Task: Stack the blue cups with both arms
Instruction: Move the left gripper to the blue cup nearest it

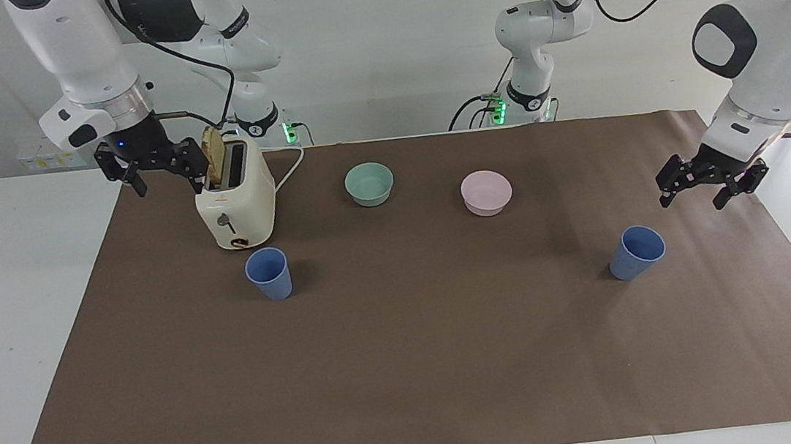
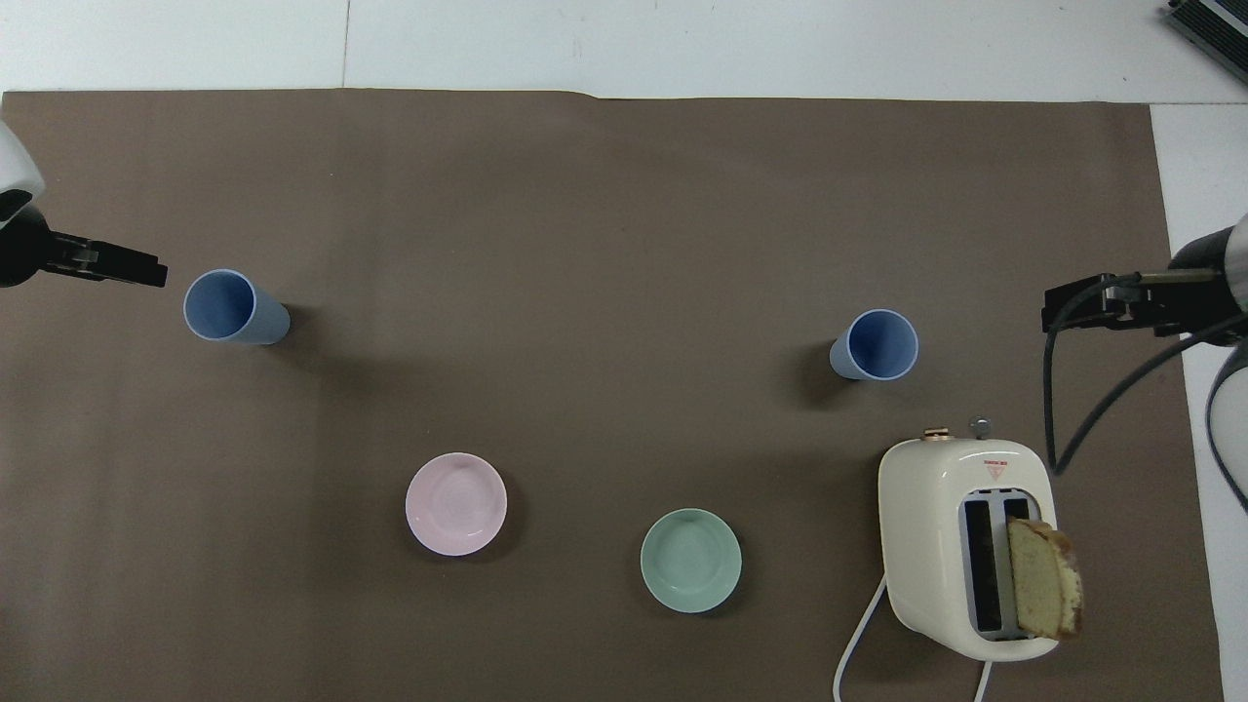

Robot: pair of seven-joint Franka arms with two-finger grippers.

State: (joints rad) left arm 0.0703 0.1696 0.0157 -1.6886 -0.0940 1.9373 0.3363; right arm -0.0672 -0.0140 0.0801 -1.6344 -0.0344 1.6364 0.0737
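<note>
Two blue cups stand upright, mouths up, well apart on the tabletop, farther from the robots than the toaster and bowls, while the left gripper near one and the right gripper beside the toaster hold jaws wide.

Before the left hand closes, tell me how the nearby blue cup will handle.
The blue cup looks thin and light, so a sideways nudge would probably tip it. Its tapered, smooth wall may slip upward-narrow grips. The left hand, open, hangs beside it.
</note>
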